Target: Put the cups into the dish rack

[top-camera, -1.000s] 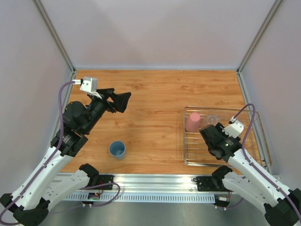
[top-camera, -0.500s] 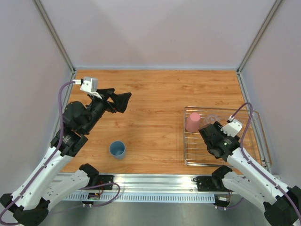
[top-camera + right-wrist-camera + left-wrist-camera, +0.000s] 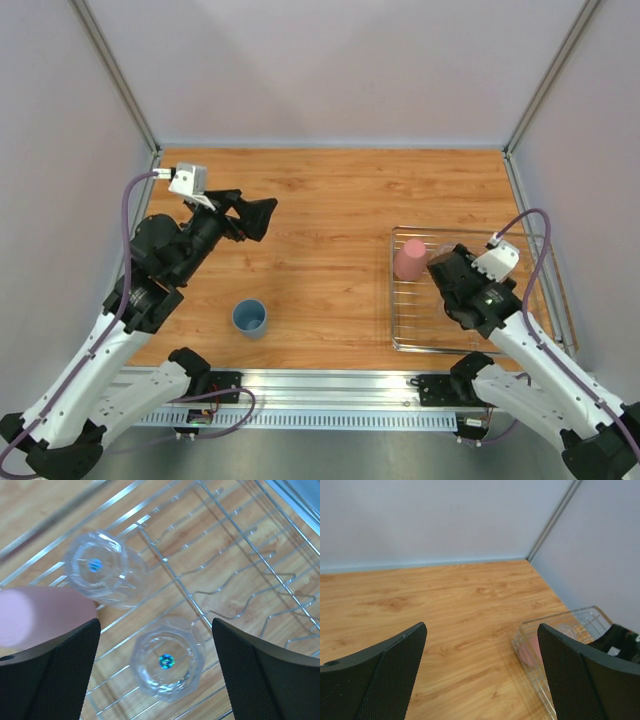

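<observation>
the dish rack already holds three cups: the pink cup in its far left corner and two clear glass tumblers beside it, one right under the right gripper, whose jaws stand wide apart on either side of it, touching nothing. the blue cup sits mouth up on the wooden tabletop, well to the left of the dish rack. the left gripper hangs high, well to the left of the dish rack and beyond the blue cup, jaws spread and empty. i see no lavender cup. the blue cup looks light, stiff and a bit slick, so i'd pinch its wall at the rim, one finger inside. the tumblers look heavier and breakable.
</observation>
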`<state>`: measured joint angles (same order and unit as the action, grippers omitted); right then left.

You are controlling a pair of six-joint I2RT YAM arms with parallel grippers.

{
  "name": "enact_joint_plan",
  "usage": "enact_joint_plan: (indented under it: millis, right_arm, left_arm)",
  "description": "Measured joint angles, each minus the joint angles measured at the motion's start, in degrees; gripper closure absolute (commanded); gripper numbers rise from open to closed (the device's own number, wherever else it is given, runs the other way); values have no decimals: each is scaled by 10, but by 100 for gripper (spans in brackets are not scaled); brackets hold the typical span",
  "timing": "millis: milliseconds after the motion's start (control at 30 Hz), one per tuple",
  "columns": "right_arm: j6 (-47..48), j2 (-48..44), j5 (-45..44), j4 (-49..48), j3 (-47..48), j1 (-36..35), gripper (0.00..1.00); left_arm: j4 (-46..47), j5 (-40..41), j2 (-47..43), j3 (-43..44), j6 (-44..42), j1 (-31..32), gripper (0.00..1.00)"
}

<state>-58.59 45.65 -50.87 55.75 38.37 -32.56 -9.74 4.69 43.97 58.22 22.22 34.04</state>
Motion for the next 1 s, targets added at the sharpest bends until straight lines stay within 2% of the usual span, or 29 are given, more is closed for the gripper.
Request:
enact_joint_plan:
  millis: [133,333,500,600,700,833,1000]
  right_arm:
    - [42,-21,28,14,101,0,3]
    - [141,-33,125,0,223,0,0]
    - [216,22,246,-42,264,0,0]
    - [239,58,312,-90,259,0,0]
    - [246,74,358,-130,247,-1,0]
    - [250,79,393,-163,248,-3,0]
    - [254,87,409,-168,250,-4,0]
  left_arm:
    - [-78,22,29,52,5,0,0]
    - [-330,109,93,201,29,0,0]
    - [-526,110,92,218,51,0,2]
    - [-589,98,86,177,78,0,7]
    - [-617,76,72,90,113,0,11]
    - [-613,54,65,-23,159,0,18]
    - [-589,59,65,-73,190,0,28]
